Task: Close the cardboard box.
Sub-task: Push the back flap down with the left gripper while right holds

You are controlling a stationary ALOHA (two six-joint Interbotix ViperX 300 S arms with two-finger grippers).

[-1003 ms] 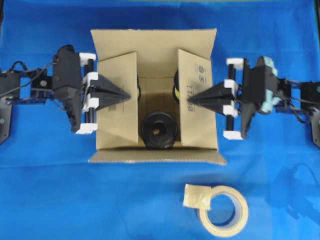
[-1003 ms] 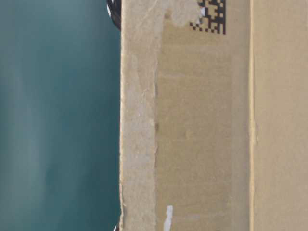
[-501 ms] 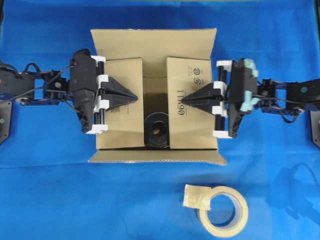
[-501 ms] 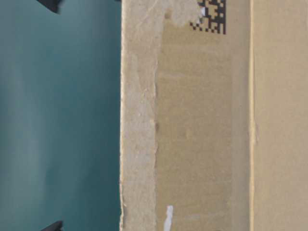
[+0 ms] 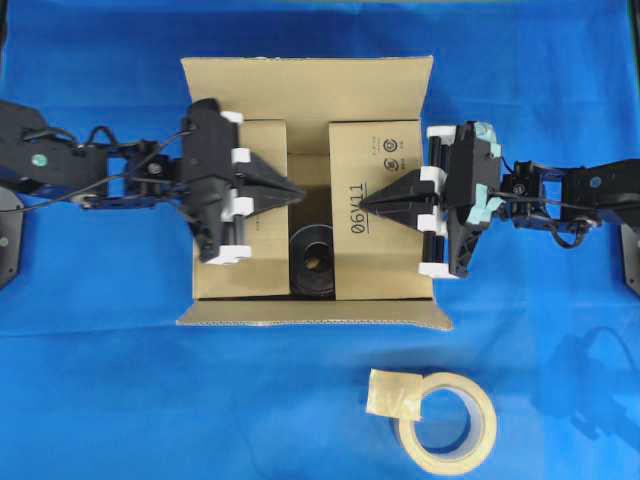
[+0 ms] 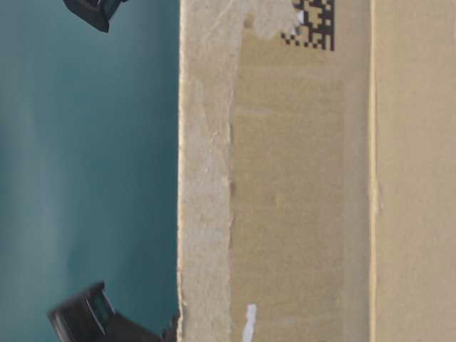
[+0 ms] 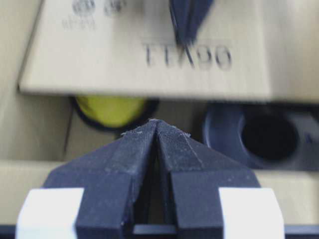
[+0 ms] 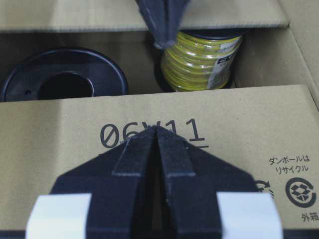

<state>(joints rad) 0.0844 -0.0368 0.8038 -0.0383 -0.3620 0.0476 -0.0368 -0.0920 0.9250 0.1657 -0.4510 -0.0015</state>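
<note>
The cardboard box (image 5: 305, 90) sits mid-table, its far and near long flaps still spread outward. Both side flaps lie folded down over the opening. My left gripper (image 5: 298, 190) is shut, lying over the left flap (image 5: 250, 265) with its tip past that flap's inner edge, above the gap. The right gripper (image 5: 364, 203) is shut too, with its tip on the right flap (image 5: 385, 245) at the print "06Y11" (image 8: 109, 135). In the wrist views each pair of tips meets, left gripper (image 7: 157, 122) and right gripper (image 8: 157, 129), with nothing between them.
Inside the box, a black spool (image 5: 312, 262) and a yellow spool (image 8: 199, 59) show through the gap between the side flaps. A beige tape roll (image 5: 470, 400) lies on the blue cloth in front of the box. The right part of the table-level view is filled by the box wall (image 6: 306, 178).
Both grippers have moved inward toward the box's middle, pushing the two side flaps from tilted to nearly flat. The gap between the flaps has narrowed.
</note>
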